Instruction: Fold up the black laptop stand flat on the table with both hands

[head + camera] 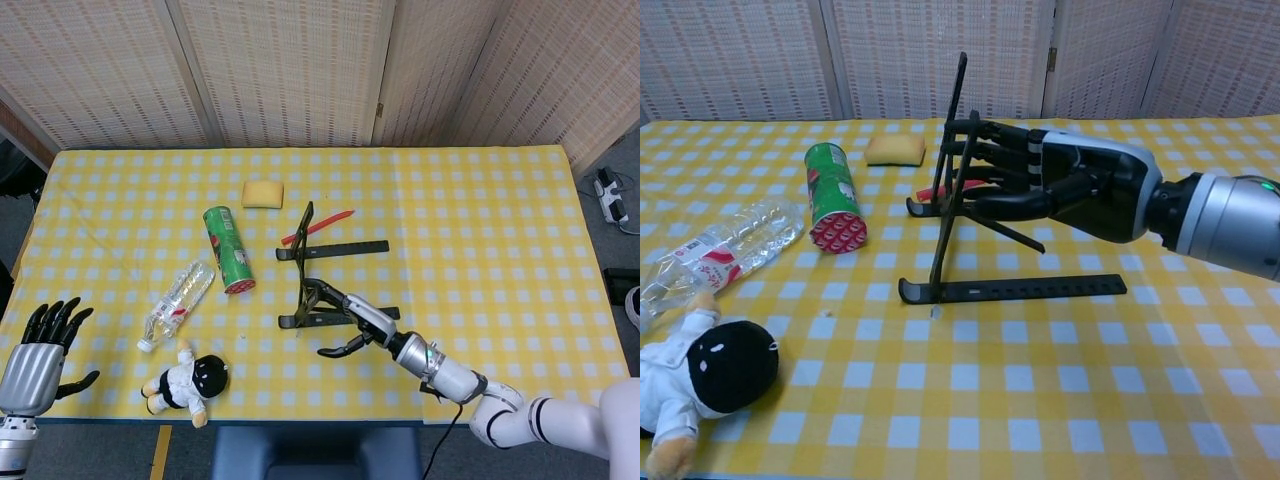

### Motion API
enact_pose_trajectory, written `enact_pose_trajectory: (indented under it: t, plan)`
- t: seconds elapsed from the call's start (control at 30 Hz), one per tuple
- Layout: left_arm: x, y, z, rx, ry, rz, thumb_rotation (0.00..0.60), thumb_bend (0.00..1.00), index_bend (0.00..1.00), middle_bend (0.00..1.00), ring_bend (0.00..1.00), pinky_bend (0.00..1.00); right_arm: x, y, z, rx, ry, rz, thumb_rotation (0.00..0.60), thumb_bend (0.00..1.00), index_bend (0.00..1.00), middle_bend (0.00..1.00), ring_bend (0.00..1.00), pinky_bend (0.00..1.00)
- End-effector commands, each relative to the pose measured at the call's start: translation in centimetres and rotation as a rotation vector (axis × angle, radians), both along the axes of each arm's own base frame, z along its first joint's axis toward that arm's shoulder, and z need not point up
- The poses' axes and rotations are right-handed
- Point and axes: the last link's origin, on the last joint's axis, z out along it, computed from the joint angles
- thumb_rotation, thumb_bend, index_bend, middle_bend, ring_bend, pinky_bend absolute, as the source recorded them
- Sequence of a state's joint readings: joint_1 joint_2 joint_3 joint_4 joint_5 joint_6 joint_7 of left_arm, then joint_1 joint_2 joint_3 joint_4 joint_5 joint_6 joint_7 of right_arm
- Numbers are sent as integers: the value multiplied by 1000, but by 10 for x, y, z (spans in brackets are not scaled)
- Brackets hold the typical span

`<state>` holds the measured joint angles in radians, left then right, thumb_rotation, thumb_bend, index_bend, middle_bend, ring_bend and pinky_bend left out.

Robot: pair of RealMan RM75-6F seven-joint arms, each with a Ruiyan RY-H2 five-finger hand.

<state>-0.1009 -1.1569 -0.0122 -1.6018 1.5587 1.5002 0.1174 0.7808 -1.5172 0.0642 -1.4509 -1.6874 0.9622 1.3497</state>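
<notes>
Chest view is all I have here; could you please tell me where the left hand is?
Observer: The left hand shows only in the head view, at the table's near left corner, far from the stand, fingers spread and holding nothing.
Operator: Thank you. Does anything lie between it and the stand?
Observer: Yes, the doll and the bottle lie in between.
Operator: And where does the red pen sit?
Observer: The pen lies on the table beyond the stand's far rail, angled away from it.
</notes>
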Motion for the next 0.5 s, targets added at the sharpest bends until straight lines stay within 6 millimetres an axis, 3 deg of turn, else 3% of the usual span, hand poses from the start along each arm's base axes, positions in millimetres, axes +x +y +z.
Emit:
enact_pose_trajectory:
  t: [0.03,0.23,0.5]
  plan:
    - [0,0,0,0,-1,0,600,143,186,100,63,0,20,0,-4,9,11,39,600,235,0,0,0,0]
    - [-4,-1,1,-2,-2,7,600,143,186,100,63,0,41,1,-12,15,29,62,600,235,0,0,0,0]
    - [-5,0,0,-6,-5,8,600,143,187,100,63,0,53,-6,-19,9,72,58,600,234,0,0,0,0]
